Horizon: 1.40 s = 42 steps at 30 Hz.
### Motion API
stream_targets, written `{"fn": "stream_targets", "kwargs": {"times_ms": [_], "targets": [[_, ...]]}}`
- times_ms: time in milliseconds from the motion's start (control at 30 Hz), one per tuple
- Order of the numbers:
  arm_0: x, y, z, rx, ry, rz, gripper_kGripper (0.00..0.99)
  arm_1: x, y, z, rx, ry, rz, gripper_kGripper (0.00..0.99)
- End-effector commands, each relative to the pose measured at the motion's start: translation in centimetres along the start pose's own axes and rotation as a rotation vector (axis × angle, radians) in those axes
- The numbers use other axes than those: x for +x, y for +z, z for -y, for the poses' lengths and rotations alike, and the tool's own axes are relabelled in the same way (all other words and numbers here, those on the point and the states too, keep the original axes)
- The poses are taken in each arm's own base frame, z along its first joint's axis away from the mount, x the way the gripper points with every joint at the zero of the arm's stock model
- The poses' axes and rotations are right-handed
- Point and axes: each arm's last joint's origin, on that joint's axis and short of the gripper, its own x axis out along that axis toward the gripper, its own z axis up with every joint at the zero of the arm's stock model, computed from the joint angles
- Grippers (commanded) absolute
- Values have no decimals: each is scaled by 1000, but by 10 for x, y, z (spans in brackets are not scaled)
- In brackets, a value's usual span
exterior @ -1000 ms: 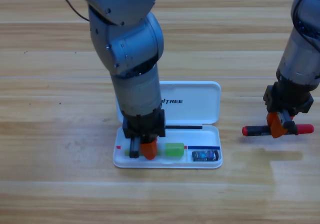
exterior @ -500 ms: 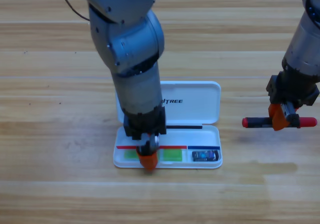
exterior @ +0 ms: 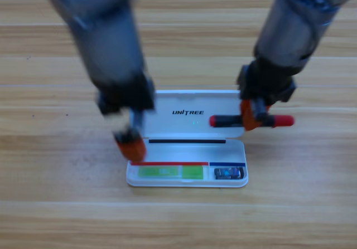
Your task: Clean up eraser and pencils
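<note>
The green pencil (exterior: 167, 172) lies flat in the long front compartment of the open white case (exterior: 187, 183). Beside it, the black eraser (exterior: 229, 173) sits in the small right compartment. My left gripper (exterior: 131, 146) hovers blurred at the case's left edge, above and left of the green pencil, with nothing seen in it. My right gripper (exterior: 254, 115) is shut on the black pencil with red ends (exterior: 226, 121). That pencil hangs level over the right side of the case's lid (exterior: 189, 101).
Bare wooden table (exterior: 56, 204) surrounds the case on all sides. Both arms come down from the top of the picture and flank the lid.
My left gripper has lifted off the green pencil and drawn back up and left. My right gripper has carried the black-and-red pencil leftward, from the open table to over the case's lid.
</note>
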Motion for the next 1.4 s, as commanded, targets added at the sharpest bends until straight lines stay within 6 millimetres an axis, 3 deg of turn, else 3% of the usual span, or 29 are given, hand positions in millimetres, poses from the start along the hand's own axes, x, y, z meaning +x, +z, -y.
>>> {"fn": "stream_targets", "kwargs": {"times_ms": [33, 133, 233, 700, 733, 800, 833, 867, 1033, 1233, 1300, 1400], "targets": [[-86, -96, -11, -151, 113, 99, 990, 68, 45, -9, -55, 105, -77, 0], [-101, -133, -13, -212, 148, 110, 990, 83, 54, -3, -55, 104, -87, 0], [-100, -148, -18, -239, 153, 99, 989, 94, 62, -1, -54, 105, -87, 0], [-82, -154, -14, -247, 115, 99, 986, 113, 81, 8, -25, 73, -80, 0], [-82, -154, -14, -247, 115, 99, 986, 112, 82, 7, -22, 71, -78, 221], [-81, -154, -14, -247, 115, 99, 986, 108, 82, 7, -9, 65, -73, 778], [-80, -154, -13, -245, 114, 98, 985, 106, 82, 7, 0, 62, -69, 913], [-79, -154, -14, -245, 116, 98, 985, 102, 82, 6, 5, 60, -65, 939], [-75, -153, -15, -240, 120, 103, 940, 59, 80, -1, 7, 50, -3, 986], [-76, -139, -43, -209, 156, 142, 741, -51, 53, -39, 7, 53, 225, 988], [-72, -133, -60, -205, 157, 177, 588, -82, 35, -59, 31, 37, 339, 988], [-59, -120, -86, -174, 161, 243, 170, -114, -2, -94, 60, -35, 531, 988]]}}
